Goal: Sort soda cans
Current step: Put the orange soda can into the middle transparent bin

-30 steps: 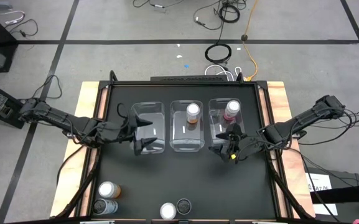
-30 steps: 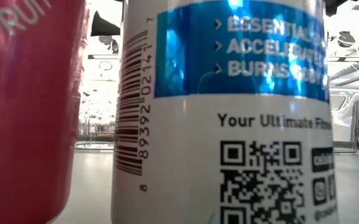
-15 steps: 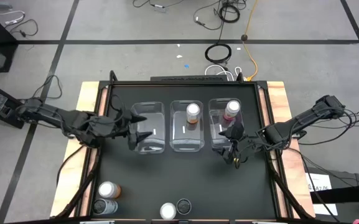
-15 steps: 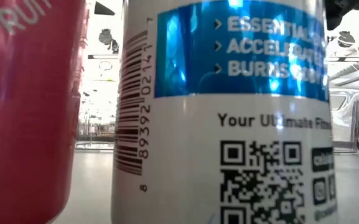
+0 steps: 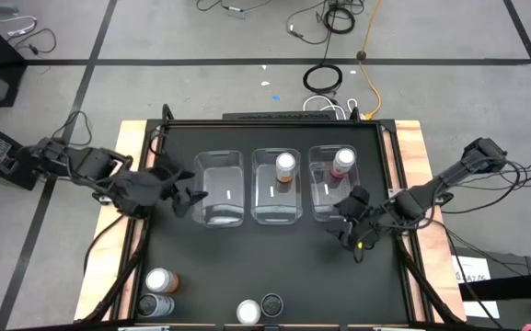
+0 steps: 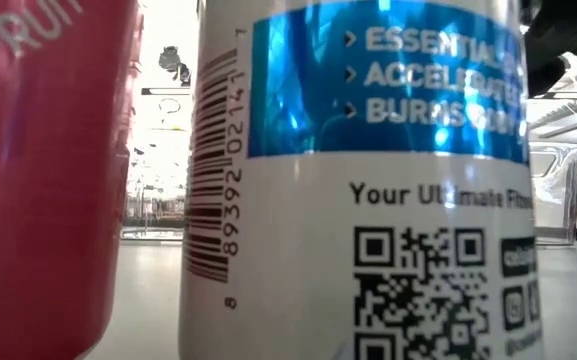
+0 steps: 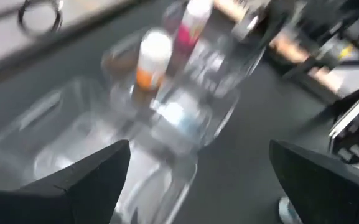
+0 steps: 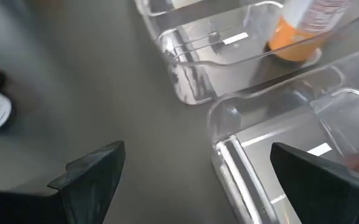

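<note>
In the high view an orange soda can [image 5: 285, 166] stands upright in the middle clear bin [image 5: 276, 210], and a pink can [image 5: 342, 162] stands in the right bin [image 5: 324, 208]. The left bin [image 5: 221, 188] holds nothing. Several more cans stand on their bases by the near edge: an orange one [image 5: 159, 279], a dark grey one [image 5: 153, 303], a silvery-topped one [image 5: 248, 312] and a dark-topped one [image 5: 271, 303]. My left gripper [image 5: 188, 191] is open just left of the left bin. My right gripper [image 5: 341, 219] is open at the right bin's near side.
The low view is filled by a pink can [image 6: 38, 180] and a white-and-blue can [image 6: 358, 180] right in front of the camera. The black table top [image 5: 247, 257] lies bare between the bins and the near cans. Wooden rails [image 5: 129, 184] border the left and right sides.
My left gripper has drawn back from over the left bin toward the table's left edge. My right gripper has pulled away from the right bin toward the near and right edges. No can has moved.
</note>
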{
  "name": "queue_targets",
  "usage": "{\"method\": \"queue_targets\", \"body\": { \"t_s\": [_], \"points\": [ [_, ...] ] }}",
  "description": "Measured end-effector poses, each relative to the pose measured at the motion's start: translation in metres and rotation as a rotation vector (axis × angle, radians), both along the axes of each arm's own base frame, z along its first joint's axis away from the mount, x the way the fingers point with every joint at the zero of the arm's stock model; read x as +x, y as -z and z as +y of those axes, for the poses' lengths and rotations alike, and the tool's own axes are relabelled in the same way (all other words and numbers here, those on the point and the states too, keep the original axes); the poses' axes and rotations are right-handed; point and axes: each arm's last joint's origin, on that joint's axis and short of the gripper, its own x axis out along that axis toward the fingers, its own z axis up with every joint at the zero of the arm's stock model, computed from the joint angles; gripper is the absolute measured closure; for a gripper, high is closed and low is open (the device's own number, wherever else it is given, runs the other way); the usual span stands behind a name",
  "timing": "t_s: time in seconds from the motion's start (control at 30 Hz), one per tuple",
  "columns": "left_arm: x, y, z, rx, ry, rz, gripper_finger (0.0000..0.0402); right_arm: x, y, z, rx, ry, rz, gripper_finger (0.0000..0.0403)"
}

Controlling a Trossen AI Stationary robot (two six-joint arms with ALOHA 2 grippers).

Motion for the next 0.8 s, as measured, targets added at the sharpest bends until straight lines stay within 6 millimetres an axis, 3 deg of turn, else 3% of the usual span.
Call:
{"method": "queue_targets", "body": {
  "t_s": [0.33,0.57,0.8],
  "points": [
    [0.006,0.036,-0.035,-0.284,-0.103,0.476,0.0010,-0.006,0.000,0.010,-0.006,-0.061,0.006,0.0009],
    [0.007,0.050,-0.069,-0.341,-0.118,0.572,0.0010,-0.008,0.000,0.012,-0.005,-0.076,0.005,0.0009],
    [-0.006,0.063,-0.106,-0.287,-0.153,0.577,0.0010,-0.011,0.000,0.018,0.014,-0.094,-0.003,0.0009]
  ]
}}
